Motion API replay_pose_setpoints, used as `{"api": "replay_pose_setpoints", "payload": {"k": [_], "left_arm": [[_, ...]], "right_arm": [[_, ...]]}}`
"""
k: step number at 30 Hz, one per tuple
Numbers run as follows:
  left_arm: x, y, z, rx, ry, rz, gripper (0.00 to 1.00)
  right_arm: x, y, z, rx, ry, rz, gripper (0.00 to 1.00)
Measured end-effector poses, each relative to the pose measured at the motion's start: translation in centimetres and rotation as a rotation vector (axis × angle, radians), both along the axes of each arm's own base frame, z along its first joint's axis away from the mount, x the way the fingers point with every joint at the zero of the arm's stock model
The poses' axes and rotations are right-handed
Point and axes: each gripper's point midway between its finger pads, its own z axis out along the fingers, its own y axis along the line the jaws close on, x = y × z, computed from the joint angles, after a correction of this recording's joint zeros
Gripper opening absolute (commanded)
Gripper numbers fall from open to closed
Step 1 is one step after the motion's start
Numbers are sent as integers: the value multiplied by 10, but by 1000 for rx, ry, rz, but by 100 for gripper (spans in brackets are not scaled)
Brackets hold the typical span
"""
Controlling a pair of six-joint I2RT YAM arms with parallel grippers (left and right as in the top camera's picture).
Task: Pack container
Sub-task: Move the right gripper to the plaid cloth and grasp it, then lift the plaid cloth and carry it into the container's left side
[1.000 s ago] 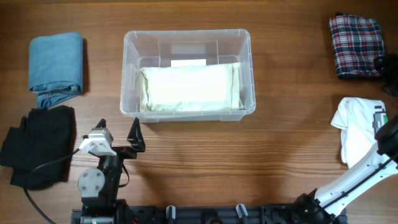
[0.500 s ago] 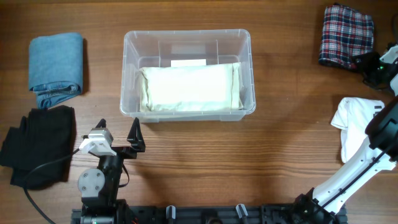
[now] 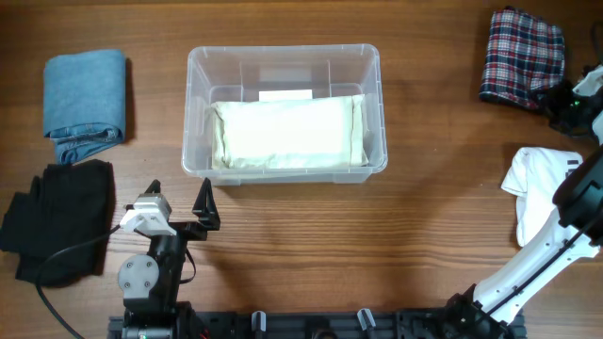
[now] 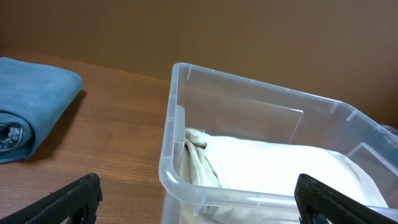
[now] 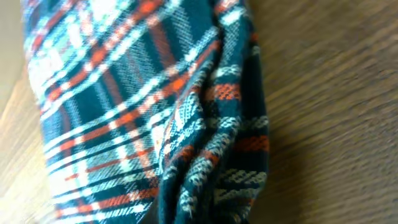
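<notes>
The container (image 3: pixel 283 52), a clear plastic bin with a thick rim (image 4: pixel 249 200), stands at the middle back of the table. A folded cream cloth (image 3: pixel 287 130) lies in it, partly covering a white label (image 3: pixel 285 94). My left gripper (image 3: pixel 179 188) stands open in front of the bin's left corner, its dark fingertips (image 4: pixel 81 190) wide apart with nothing between them. My right gripper (image 3: pixel 562 102) is at the far right, shut on the lower right edge of a plaid cloth (image 3: pixel 523 56). That plaid cloth (image 5: pixel 137 106) fills the right wrist view, bunched at the bottom; the fingers are hidden there.
A folded blue denim cloth (image 3: pixel 85 99) lies at the back left, and shows as a blue roll (image 4: pixel 31 118) in the left wrist view. A black cloth (image 3: pixel 61 221) sits in front of it. A white cloth (image 3: pixel 542 188) lies at the right under the right arm.
The right gripper came in to the plaid cloth's edge and shut on it; the cloth shifted up and left and bunched. The left arm has not moved.
</notes>
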Motion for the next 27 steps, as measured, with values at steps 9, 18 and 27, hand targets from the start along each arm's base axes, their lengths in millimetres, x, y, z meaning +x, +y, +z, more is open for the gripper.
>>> {"api": "replay_pose_setpoints", "payload": {"k": [9,18,27], "left_arm": [[0,0,0,0,0,0,100],[0,0,0,0,0,0,100],[0,0,0,0,0,0,100]], "right_arm": [[13,78,169,-230,-202,186,4],[-11,155,259,-305,-317,317,4],[-41,296,335,-224,-510,567,4]]}}
